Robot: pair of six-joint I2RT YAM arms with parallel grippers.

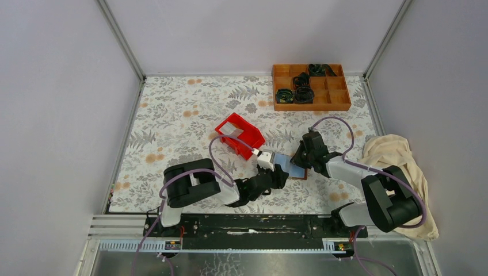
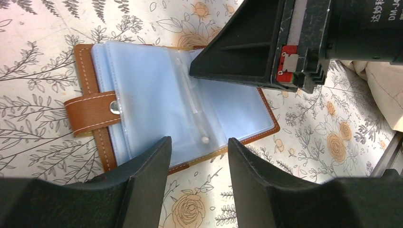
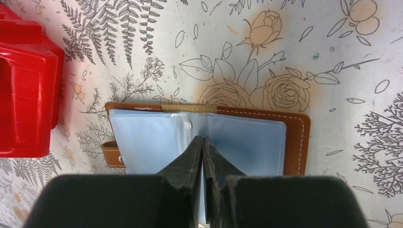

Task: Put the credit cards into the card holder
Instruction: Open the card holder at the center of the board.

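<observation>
Pinching card holder (image 3: 252, 140), right claw (image 3: 203, 139), "DM-J" lettering (image 2: 388, 15)

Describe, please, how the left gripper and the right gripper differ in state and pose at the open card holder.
The left gripper has its jaws well apart; the right gripper has them almost together. The left gripper holds nothing, at one edge of the card holder; the right gripper's tips sit on the clear sleeves mid-holder, a pinch unclear. Both point at the open holder.

Red bin (image 1: 251, 144), orange compartment tray (image 1: 311, 107), beige cloth (image 1: 397, 155), floral table cover (image 1: 184, 115)
</observation>
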